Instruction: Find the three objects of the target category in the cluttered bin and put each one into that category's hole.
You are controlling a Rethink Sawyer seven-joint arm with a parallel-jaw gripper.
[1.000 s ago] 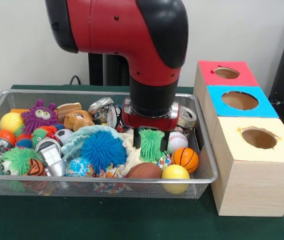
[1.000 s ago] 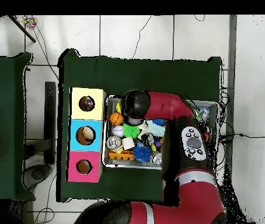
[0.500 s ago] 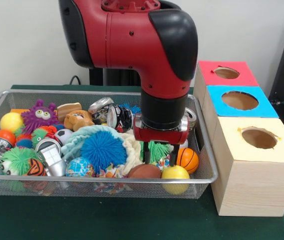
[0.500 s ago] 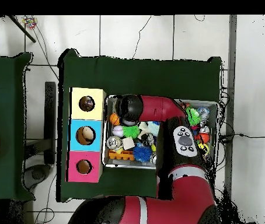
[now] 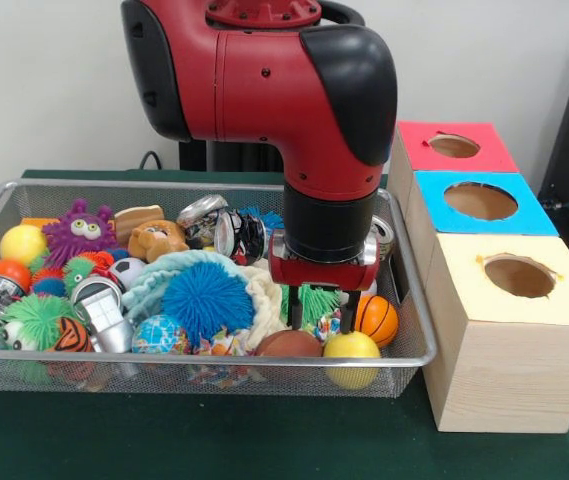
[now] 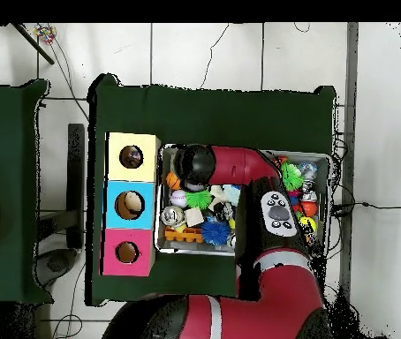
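Lower right of the wire bin: the gripper is lowered, fingers spread just behind a brown football and a yellow ball (basketball close beside); centring is advised before closing.

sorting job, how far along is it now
Done: cannot confirm; something dark shows in each hole overhead, but what it is is unclear. In hand: nothing visibly held; the tool is down in the wire bin beside the brown football, yellow ball and basketball. Left: picking, carrying to the yellow box, and any further items.
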